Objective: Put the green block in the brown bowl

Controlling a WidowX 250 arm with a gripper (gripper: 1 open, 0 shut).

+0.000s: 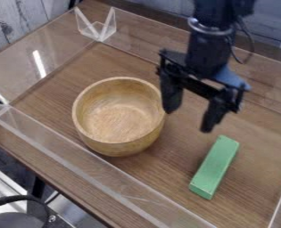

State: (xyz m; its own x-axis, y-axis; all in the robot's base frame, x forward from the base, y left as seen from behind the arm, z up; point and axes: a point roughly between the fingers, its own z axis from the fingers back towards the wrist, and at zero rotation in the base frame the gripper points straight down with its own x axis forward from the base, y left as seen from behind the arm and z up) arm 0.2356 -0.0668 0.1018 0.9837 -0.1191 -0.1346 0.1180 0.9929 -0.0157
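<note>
Pincer (192,112) released, hovering between brown bowl (119,115) and green block (214,167). Risk: off-centre descent clips the block's far end and skews it.

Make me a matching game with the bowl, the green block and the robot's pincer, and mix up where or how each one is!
Things:
1. brown bowl
2. green block
3. pincer

Clues:
A. lying flat on the table, near the right corner
B. open, pointing down, above the table between the other two
C. round, wooden, nothing inside

Pairs: 1-C, 2-A, 3-B
</note>
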